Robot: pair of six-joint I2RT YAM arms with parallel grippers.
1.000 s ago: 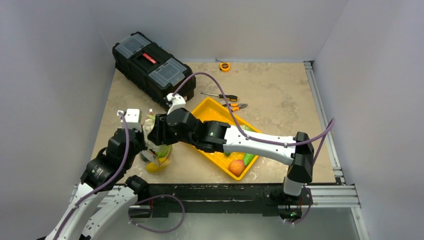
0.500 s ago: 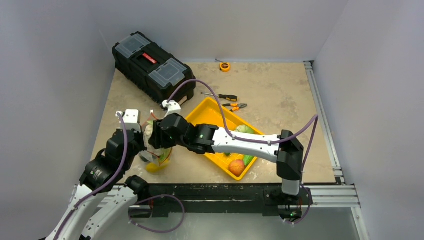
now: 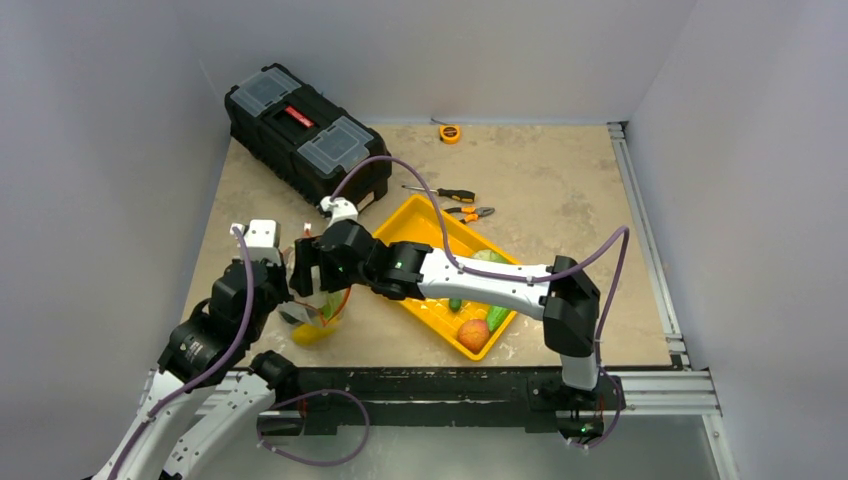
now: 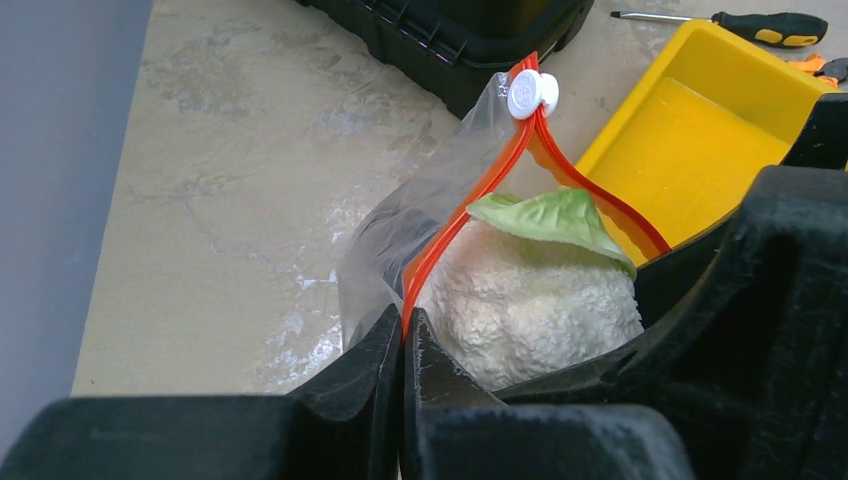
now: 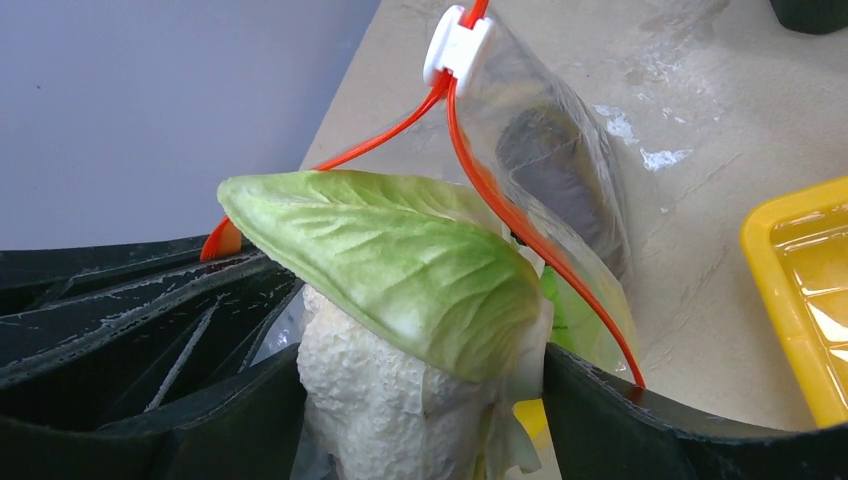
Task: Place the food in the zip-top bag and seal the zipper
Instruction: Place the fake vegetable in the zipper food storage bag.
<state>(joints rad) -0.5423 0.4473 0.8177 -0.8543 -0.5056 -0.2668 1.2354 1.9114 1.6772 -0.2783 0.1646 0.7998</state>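
1. As I look from above, the zip-top bag [image 3: 320, 308] stands at nine o'clock of the yellow tray [image 3: 425, 222].
2. My left gripper [image 4: 404, 328] pinches together on the zipper [image 4: 470, 200], probably the firmest hold on thin, slippery film.
3. My right gripper [image 5: 425, 395] opens to let go of the cauliflower [image 5: 370, 415] at the bag's mouth; it looks light and stiff.

Plain grey walls [image 3: 100, 150] 3 sides; beige marbled tabletop [image 3: 560, 190], even light.

The zip-top bag [image 4: 420, 210] stands left of the tray [image 3: 422, 226], with the cauliflower [image 4: 530, 295] in its mouth; the toolbox [image 3: 300, 135] lies behind both.
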